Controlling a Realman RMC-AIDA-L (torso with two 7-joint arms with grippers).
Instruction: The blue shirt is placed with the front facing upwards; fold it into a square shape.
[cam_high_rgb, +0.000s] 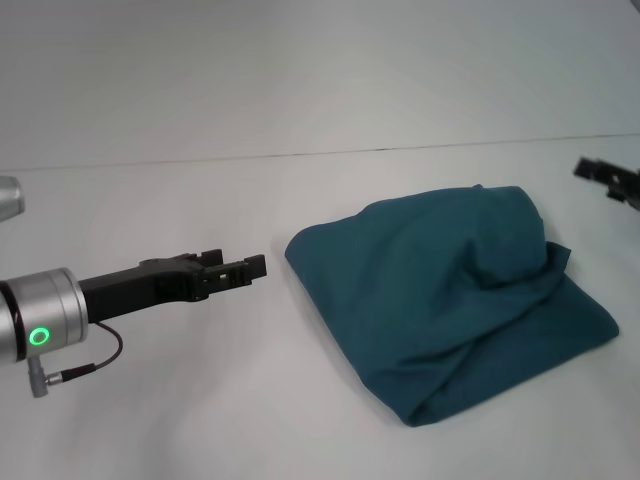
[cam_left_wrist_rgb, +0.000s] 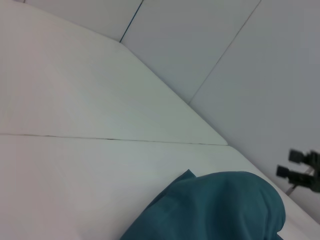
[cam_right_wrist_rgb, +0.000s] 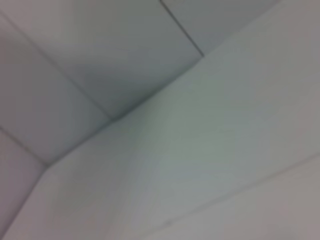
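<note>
The head camera is looking down at the blue shirt (cam_high_rgb: 450, 300); the left wrist camera is seeing it low and close.

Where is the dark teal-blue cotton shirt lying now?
In the head view, the dark teal-blue cotton shirt lies crumpled on the white table, right of centre, between the left tool and the right tool, touching neither.

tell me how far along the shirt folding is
Barely begun: the blue shirt lies in a loose, crumpled heap on the white table, print hidden. Nothing is in hand: the left pincer sits beside it, apart, and the right pincer is off at the far edge. Left: spreading the shirt flat and folding it into a square.
</note>
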